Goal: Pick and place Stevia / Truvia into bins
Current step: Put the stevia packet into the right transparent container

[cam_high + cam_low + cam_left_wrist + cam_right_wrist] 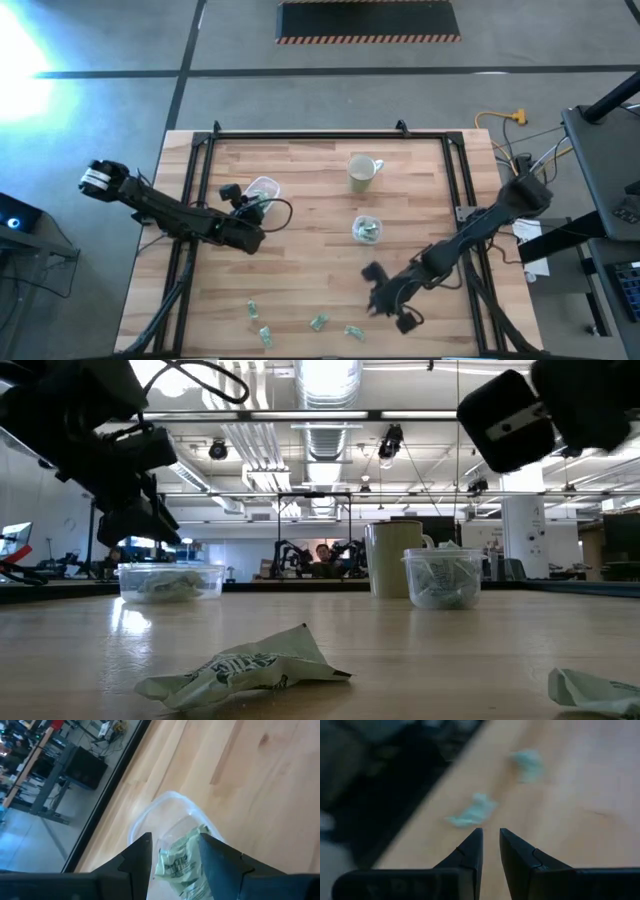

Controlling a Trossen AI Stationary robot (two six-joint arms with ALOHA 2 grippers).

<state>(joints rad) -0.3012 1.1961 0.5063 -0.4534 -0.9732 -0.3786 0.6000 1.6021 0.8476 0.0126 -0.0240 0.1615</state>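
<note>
Left end effector (175, 857) hovers over the wider clear bin (262, 188), fingers parted, empty; a crumpled green-and-white packet (182, 860) lies inside it. Right end effector (490, 847), fingers open only a narrow gap and empty, hangs above loose packets (318, 322) near the table's (300, 250) front edge. The smaller bin (366, 230) also holds packets.
</note>
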